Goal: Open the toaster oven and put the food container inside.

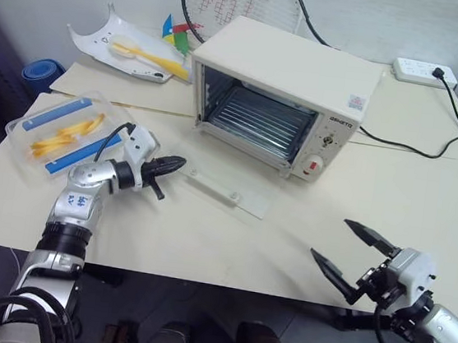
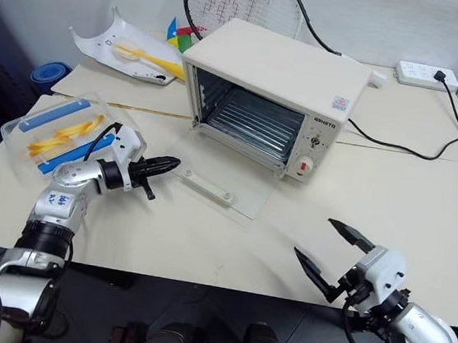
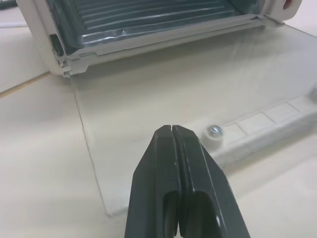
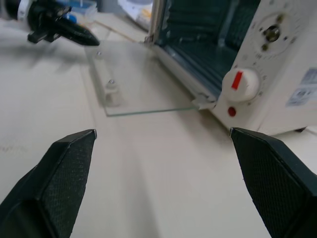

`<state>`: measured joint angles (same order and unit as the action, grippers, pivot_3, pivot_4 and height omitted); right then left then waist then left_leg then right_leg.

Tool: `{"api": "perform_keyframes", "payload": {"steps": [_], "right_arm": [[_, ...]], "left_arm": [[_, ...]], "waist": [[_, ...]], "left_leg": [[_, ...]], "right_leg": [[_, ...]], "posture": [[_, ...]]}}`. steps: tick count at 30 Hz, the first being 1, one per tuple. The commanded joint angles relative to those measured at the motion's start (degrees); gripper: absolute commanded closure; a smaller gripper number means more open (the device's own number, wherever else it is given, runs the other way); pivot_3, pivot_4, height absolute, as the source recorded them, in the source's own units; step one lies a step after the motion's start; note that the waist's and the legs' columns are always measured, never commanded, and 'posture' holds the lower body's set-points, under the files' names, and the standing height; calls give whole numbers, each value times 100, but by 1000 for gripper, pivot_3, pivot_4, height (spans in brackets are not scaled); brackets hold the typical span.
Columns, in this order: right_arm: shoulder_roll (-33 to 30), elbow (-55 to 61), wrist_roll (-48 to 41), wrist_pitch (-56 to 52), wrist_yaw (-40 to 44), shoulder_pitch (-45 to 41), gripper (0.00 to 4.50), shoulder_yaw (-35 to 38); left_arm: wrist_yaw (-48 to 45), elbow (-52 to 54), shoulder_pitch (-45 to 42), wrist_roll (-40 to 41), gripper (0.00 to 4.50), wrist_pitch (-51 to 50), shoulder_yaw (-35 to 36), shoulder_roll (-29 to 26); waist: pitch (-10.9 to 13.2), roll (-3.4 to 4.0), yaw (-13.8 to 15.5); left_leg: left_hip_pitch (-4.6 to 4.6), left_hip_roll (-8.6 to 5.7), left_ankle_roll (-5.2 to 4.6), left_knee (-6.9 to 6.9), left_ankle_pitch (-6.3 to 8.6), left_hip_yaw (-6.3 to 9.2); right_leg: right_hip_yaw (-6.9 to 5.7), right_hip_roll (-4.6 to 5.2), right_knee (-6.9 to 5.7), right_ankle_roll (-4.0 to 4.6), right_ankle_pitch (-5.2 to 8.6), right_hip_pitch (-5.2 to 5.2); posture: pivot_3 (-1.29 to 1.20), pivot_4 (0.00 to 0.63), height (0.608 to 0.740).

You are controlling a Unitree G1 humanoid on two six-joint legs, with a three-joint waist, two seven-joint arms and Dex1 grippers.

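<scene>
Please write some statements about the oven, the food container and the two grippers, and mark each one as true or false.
1. The toaster oven has its glass door lying open on the table. True.
2. The food container sits on the rack inside the oven. False: it rests on the table, left of the oven.
3. The left gripper is shut and holds nothing. True.
4. The right gripper is closed on the door handle. False: it is open, holds nothing, and is away from the handle.
5. A white tray with a yellow utensil lies behind the container. True.
</scene>
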<state>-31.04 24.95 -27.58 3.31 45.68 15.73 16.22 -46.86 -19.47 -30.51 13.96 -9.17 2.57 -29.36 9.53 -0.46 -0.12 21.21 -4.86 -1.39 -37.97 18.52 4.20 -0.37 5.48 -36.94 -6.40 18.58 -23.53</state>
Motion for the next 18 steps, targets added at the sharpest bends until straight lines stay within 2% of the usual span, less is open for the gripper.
{"api": "perform_keyframes", "payload": {"steps": [1, 3, 6, 12, 15, 18], "right_arm": [[32, 181, -452, -111, 118, -341, 0, -103], [100, 162, -616, -188, 142, -629, 0, -240], [231, 76, -609, -223, 182, -1250, 0, -624], [418, -124, -629, -213, 457, -1769, 0, -1134], [507, -232, -600, -122, 633, -1942, 0, -1296], [559, -298, -563, -33, 768, -2046, 0, -1397]], "left_arm": [[243, 670, 441, 136, 4471, -122, 316, -71], [334, 1063, 773, 325, 4471, -185, 562, -75], [671, 2053, 1748, 1154, 3922, -280, 1751, 21], [1424, 3432, 3689, 2018, 2085, -752, 3436, 241], [2006, 3543, 4407, 2453, 1149, -897, 4365, 571], [2495, 3468, 4856, 2817, 209, -1132, 4978, 774]], "waist": [[0, 0, 8], [0, 1, -10], [0, 0, -44], [0, 2, 8], [1, 1, 38], [0, -1, 91]], "left_leg": [[0, 0, 0, 0, 0, 1], [-1, 1, 0, 0, 0, -1], [-1, 9, 4, 1, 2, -4], [-4, 16, 3, 1, 12, 0], [-6, 15, -3, 0, 15, 1], [-7, 15, -5, -2, 18, 2]], "right_leg": [[-2, 0, 1, 0, 0, 0], [1, -1, 3, 0, 0, 0], [5, -6, 4, 0, 0, -4], [9, -10, 16, 4, 2, 2], [9, -9, 29, 4, 2, 12], [6, -10, 39, 4, 2, 17]], "posture": [[0, 150, 740], [0, 150, 740], [0, 150, 740], [0, 150, 740], [0, 150, 740], [0, 150, 740]]}}
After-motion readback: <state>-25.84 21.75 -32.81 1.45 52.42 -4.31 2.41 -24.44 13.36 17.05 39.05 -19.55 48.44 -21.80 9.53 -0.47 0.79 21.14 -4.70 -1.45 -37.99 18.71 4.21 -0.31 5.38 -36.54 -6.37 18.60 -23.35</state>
